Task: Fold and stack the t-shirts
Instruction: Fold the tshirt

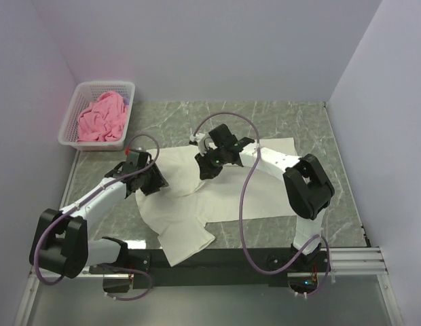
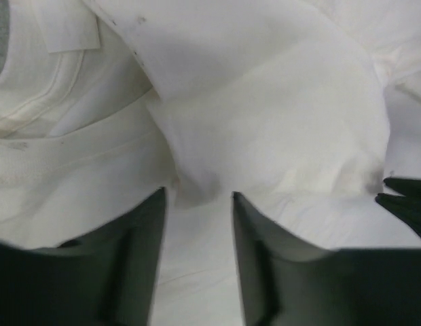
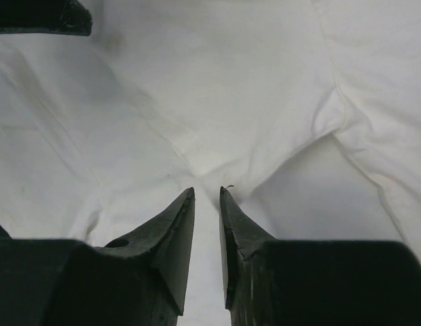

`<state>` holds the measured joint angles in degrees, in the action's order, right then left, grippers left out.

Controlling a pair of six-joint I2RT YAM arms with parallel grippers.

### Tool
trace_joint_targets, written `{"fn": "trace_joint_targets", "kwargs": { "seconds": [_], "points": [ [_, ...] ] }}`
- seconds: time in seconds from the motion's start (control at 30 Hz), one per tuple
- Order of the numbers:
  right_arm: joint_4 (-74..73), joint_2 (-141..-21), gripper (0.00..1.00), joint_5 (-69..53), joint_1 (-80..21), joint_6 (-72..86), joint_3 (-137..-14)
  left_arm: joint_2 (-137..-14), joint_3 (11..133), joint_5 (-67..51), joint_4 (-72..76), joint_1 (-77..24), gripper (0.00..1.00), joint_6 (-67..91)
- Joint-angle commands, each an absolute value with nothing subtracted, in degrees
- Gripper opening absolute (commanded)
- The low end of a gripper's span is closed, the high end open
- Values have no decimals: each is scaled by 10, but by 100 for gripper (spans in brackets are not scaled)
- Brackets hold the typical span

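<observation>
T-shirts: one cream (image 1: 231, 187) spread out, one pink (image 1: 102, 117) basketed (image 1: 69, 129).

cream shirt (image 2: 265, 122) bunched right ahead of the left gripper (image 2: 197, 197) jaws, right gripper (image 3: 207, 193) jaws nearly closed above cloth — basket (image 1: 75, 109) well off left, marble table (image 1: 278, 112) bare beyond

cream-white t-shirt (image 1: 224, 193); pink t-shirt (image 1: 100, 118) in white basket (image 1: 69, 122); table (image 1: 278, 122) seemingly green marble.

Grey-green marble-pattern tabletop (image 1: 292, 119) w/ pale veins. Directly on it: cream-white cotton t-shirt (image 1: 224, 193), spread mid-table, partly folded, one flap near front edge; white plastic lattice basket (image 1: 69, 129) at far-left corner, well apart from the shirt.
</observation>
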<state>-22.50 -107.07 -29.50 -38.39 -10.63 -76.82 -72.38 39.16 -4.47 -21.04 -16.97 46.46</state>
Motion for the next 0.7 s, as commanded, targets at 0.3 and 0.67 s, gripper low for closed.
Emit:
{"fn": "trace_joint_targets", "kwargs": {
  "seconds": [0.3, 0.67],
  "points": [
    [-88, -975, 50, -286, -345, 88, -663, -668, 316, -33, -91, -202, 95, 455],
    [48, -965, 46, -316, -325, 236, -578, -749, 323, -37, -26, -236, 72, 464]
  ]
}}
